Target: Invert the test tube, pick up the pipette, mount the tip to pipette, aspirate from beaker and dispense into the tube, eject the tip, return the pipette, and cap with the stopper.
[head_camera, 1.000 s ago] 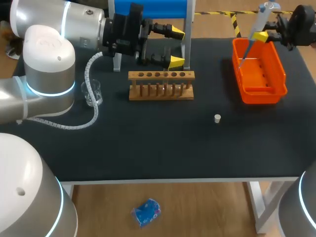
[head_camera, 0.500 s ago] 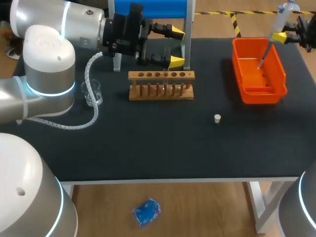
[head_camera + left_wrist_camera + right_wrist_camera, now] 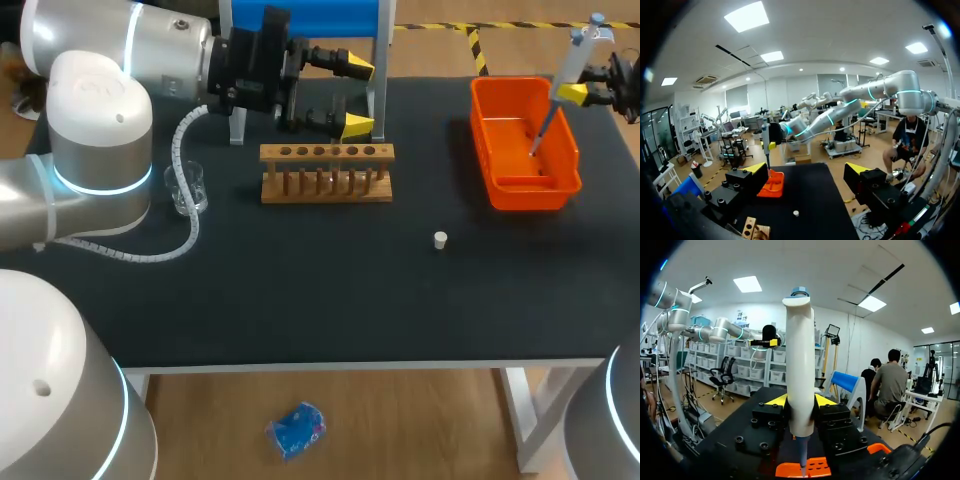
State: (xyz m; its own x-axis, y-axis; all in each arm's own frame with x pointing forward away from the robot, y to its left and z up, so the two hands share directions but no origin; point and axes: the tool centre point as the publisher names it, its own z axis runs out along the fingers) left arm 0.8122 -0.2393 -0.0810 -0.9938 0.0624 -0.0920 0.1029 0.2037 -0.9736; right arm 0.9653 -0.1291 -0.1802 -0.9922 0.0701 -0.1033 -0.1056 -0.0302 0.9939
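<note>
Over the orange bin (image 3: pixel 481 130) at the table's (image 3: pixel 300 290) far-right corner, the right end effector (image 3: pixel 580 94) clamped the pipette (image 3: pixel 562 80), whose low tip risked striking the bin's wall if swung sideways.

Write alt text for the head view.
The right gripper holds a pipette, point down, over an orange bin on the right. The left gripper hangs open behind a wooden tube rack; a beaker and a white stopper sit on the black table.
</note>
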